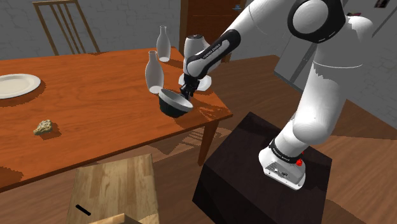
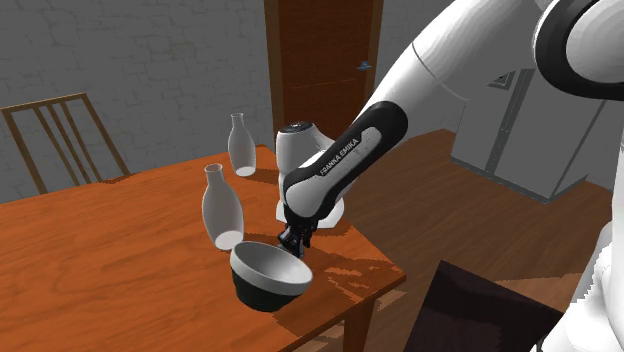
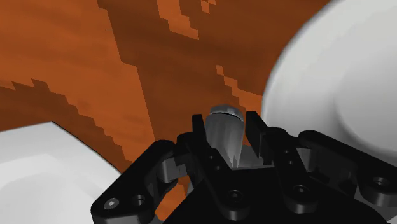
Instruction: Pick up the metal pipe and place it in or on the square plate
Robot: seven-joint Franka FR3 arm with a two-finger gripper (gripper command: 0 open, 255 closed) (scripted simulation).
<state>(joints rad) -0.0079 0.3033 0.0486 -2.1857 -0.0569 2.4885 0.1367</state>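
Now grey metal pipe clenched in black gripper by corner of brown table; to be carried clear of dark white-lined bowl.

Metal pipe: only its rounded end shows between the clasping fingers of the gripper, the rest hidden behind the hand; larger white surface just beside the gripper: cut off by two edges, kind not to be told; smaller white surface on the gripper's other side: likewise cut off; white wrist of the robot arm behind the forearm: lower part hidden; round plate, well apart from the gripper: cut by the edge; small lump: too small to identify
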